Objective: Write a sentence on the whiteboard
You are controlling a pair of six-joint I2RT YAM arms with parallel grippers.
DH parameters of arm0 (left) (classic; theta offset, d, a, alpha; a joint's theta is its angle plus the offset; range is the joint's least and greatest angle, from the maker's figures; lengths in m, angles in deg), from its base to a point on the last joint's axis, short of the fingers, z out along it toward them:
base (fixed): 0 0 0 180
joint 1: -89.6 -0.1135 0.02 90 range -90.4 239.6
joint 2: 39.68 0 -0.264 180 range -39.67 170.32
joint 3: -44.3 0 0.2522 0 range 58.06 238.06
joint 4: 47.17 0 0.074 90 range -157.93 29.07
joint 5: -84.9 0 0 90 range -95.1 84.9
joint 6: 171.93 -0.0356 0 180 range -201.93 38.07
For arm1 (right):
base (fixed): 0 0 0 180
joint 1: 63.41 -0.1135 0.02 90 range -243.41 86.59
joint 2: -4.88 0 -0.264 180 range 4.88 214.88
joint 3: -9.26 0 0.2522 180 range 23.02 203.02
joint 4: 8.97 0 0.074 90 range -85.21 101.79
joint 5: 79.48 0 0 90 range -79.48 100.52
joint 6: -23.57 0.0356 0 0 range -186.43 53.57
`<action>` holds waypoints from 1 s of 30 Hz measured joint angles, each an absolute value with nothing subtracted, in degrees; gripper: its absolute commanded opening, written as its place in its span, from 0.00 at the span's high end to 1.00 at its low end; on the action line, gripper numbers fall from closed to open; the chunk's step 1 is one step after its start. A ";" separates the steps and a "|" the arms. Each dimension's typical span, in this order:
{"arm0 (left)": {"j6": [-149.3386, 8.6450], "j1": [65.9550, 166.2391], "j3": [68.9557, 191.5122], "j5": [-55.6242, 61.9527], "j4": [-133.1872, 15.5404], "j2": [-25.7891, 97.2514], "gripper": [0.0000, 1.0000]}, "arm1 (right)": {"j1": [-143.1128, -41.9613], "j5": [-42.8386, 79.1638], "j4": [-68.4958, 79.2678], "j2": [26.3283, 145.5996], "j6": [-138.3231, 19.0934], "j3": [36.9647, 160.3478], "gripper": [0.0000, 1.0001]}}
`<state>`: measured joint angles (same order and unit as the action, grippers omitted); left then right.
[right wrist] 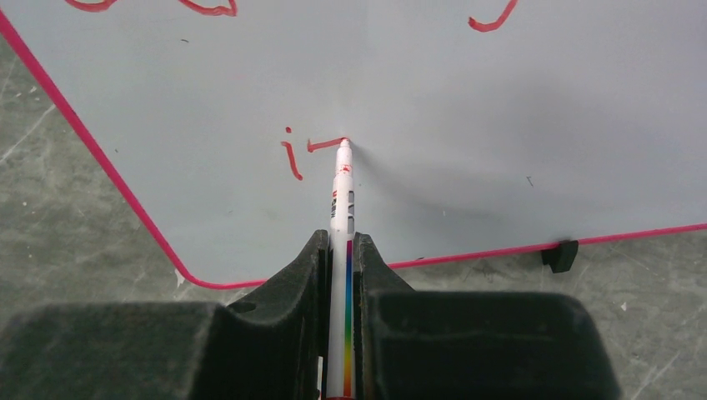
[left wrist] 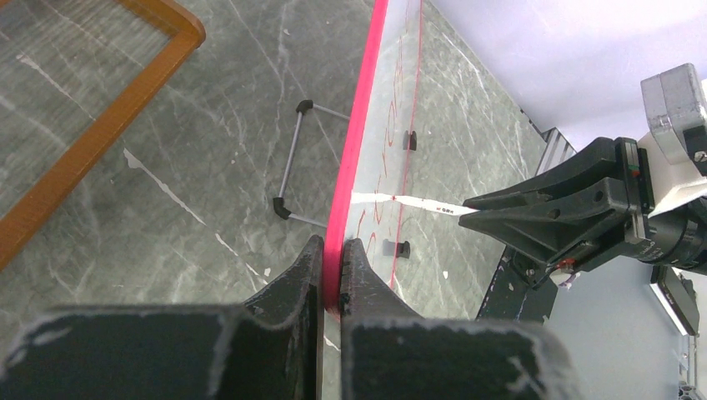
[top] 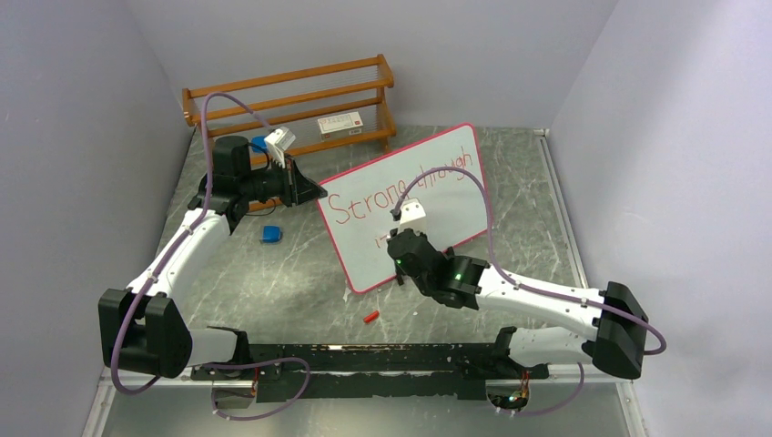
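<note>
The grey desk [top: 273,282] carries everything. At its back stands a wooden rack [top: 300,96] that plays no part right now. The whiteboard [top: 364,255] stands mid-desk, tilted back on its black feet, with its face toward the right arm so the marker can reach it.

The left fingers [top: 314,189] are clenched on the board's pink rim at its left edge. In the left wrist view the rim sits pinched between them. We judge this grip is there to brace the board so it doesn't slide or tip under marker pressure.

The right fingers [top: 396,239] are clamped on a white marker [right wrist: 342,196], with the barrel running straight out between them. Its red tip touches the board face low down, near the bottom rim.

The sentence [top: 369,202] is red handwriting. The top line reads "Strong through". Below it we see only an "i" and a short horizontal stroke ending at the marker tip, probably the bar of a "t". We judge the second line is barely started and there is more to write.

A small blue item [top: 270,234] lies on the desk near the left arm. A red cap-like piece [top: 370,318] lies in front of the board, likely set there to stay out of the way.
</note>
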<state>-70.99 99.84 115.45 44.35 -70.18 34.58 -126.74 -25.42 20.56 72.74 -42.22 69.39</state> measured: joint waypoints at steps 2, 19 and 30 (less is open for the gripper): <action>-70.99 99.84 115.45 44.35 -70.18 34.58 0.95 | -126.59 -25.58 20.56 72.48 -42.22 69.17 1.00; -70.99 99.84 115.45 44.40 -70.18 34.58 0.95 | -126.04 -23.08 17.96 70.66 -44.67 68.54 1.00; -71.01 99.84 115.45 44.05 -70.23 34.65 0.95 | -126.11 -23.30 17.52 72.28 -45.09 68.82 1.00</action>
<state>-71.01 99.84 115.45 44.05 -70.23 34.65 -126.11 -23.30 17.52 72.28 -45.09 68.82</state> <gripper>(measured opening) 0.081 0.133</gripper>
